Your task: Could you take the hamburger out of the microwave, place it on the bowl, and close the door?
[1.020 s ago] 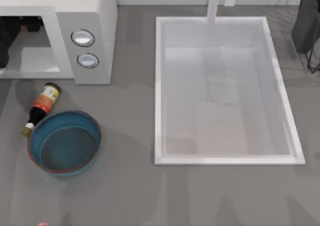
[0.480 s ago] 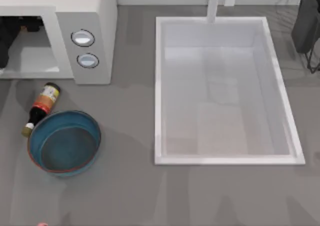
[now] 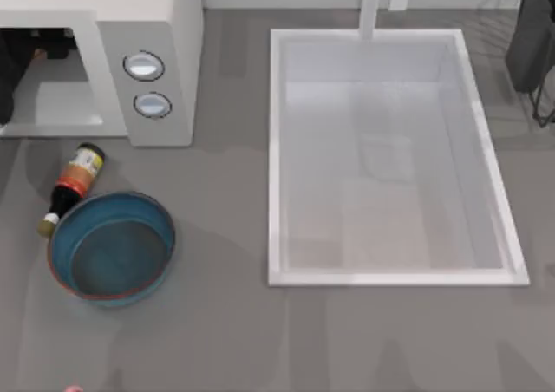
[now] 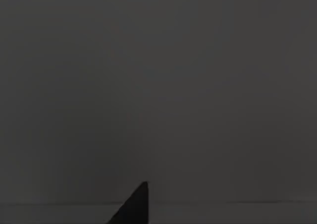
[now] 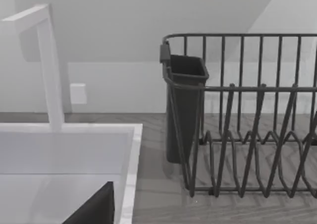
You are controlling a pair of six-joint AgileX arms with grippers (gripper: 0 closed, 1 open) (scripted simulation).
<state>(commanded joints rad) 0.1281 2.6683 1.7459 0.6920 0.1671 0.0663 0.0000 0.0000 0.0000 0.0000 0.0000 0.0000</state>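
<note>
Deep in the open cavity of the microwave [image 3: 147,28], my left gripper [image 3: 52,41] shows from above as a dark shape against the back of the white interior, with the arm [image 3: 7,80] behind it at the frame's left edge. I cannot tell whether this gripper is released, clenched or grasping anything. A small tan speck [image 3: 39,55] sits touching its dark outline. It may be the hamburger, but it is too small to be sure. The left wrist view is dark.

To the gripper's right stands the microwave's front panel with its two round knobs [image 3: 144,65]. Out in front of the cavity, on the grey table [image 3: 225,340], a bottle [image 3: 71,184] lies on its side. Its lower end touches the rim of the blue bowl [image 3: 111,246], which shows its dark inside. Well apart to the gripper's right is the white sink [image 3: 395,158].

My right gripper [image 5: 96,209] is out of the top view; its wrist camera looks toward the sink's far corner, the faucet [image 5: 49,65] and a dark dish rack [image 5: 247,115]. I cannot tell its state either.
</note>
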